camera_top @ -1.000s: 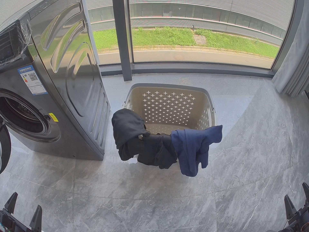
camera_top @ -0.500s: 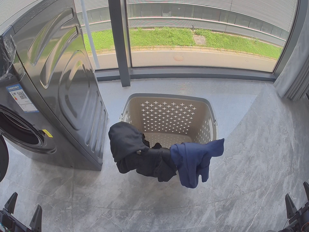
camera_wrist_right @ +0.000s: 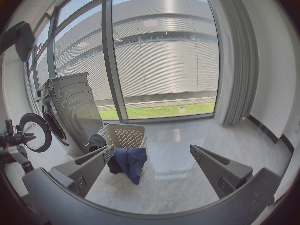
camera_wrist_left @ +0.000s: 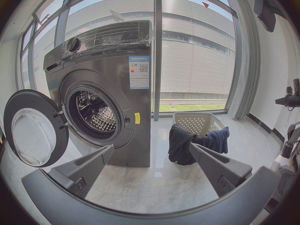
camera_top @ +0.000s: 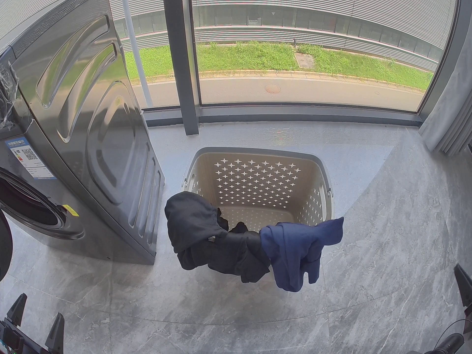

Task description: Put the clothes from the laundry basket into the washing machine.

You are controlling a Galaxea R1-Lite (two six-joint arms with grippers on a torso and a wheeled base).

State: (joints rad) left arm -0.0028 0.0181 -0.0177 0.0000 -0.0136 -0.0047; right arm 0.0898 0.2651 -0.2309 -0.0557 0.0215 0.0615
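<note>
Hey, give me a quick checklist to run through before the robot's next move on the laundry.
1. Round glass door of the grey washing machine swung open: ok.
2. Left gripper open, empty: ok.
3. Right gripper open, empty: ok.
4. Black garment and blue garment draped over the beige perforated laundry basket near rim, exposed for grasping: ok.
5. More clothes hidden at the basket's bottom: cannot tell.
6. Grippers close to the garments: not ok, both well short of the basket.

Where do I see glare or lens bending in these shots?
Head view: daylight mirrors off the washing machine. Left wrist view: fisheye bows the window frame. Right wrist view: bright sheen on the floor beside the laundry basket.
</note>
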